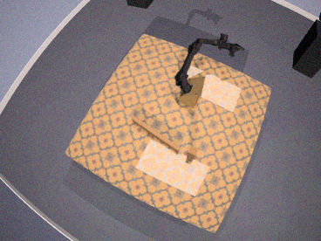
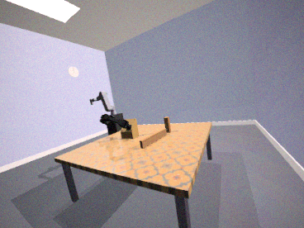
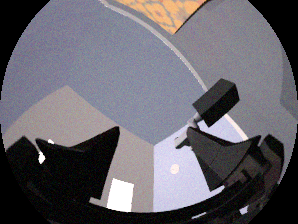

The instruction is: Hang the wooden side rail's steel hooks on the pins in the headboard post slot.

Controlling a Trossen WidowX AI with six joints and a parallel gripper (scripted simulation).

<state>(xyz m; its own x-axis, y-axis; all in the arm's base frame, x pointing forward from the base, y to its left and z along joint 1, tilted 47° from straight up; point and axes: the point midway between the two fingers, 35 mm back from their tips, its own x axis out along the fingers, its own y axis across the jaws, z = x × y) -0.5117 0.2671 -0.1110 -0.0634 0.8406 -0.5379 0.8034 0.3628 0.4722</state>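
The gripper [image 1: 235, 49] is wide apart and holds nothing at the upper right, far from the rail [image 1: 158, 134] lying in the middle beside the post [image 1: 191, 154], so it should come down slowly and grab the rail squarely.

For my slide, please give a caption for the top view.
Open gripper far from the wooden rail, which lies beside the post.

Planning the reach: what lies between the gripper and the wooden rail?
In the top view, the gripper, open, hangs near the table's far edge; between it and the rail lie a wooden block and patterned tabletop.
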